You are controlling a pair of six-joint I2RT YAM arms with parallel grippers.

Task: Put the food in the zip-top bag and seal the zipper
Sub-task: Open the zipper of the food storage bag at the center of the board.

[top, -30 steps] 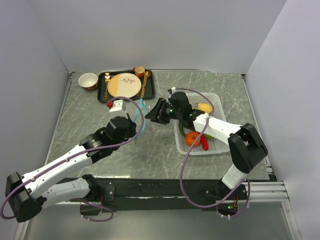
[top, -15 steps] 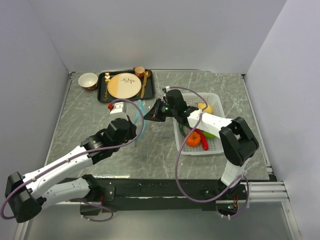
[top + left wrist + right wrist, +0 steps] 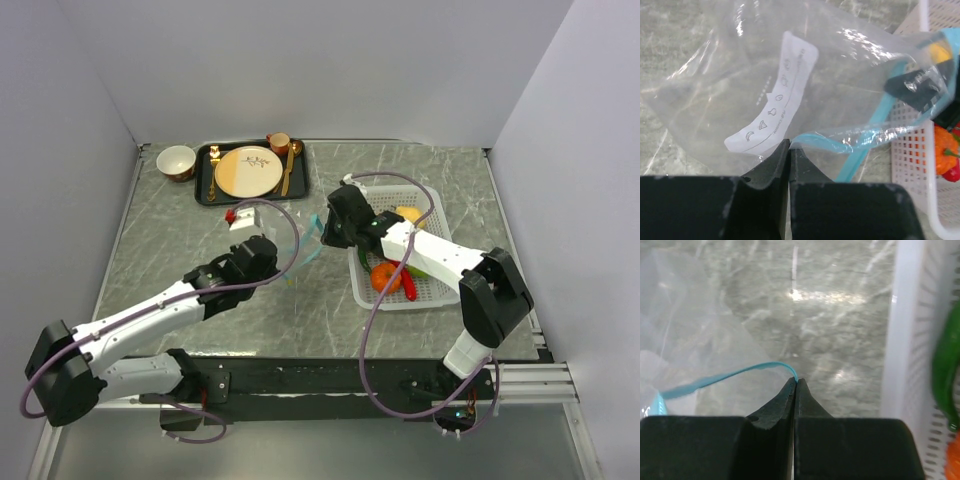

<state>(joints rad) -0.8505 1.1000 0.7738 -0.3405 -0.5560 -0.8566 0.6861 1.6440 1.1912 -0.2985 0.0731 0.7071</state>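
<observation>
right gripper (image 3: 794, 385) has its black fingers pressed together w/ no gap, nipping the end of the teal zipper (image 3: 730, 375), which curves off to the left along the crinkly clear zip-top bag (image 3: 690, 340) that takes up the left side. grey marble table (image 3: 830, 315) fills the middle & top, w/ a few glare spots. far right is the white basket (image 3: 905, 340) wall, w/ a green pepper (image 3: 946, 370) behind the mesh & a bit of the orange tomato (image 3: 954, 460) in the btm right corner.

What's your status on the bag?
Left gripper and right gripper shut on zip-top bag at its zipper. Food in basket, none bagged. Nothing blocking.
</observation>
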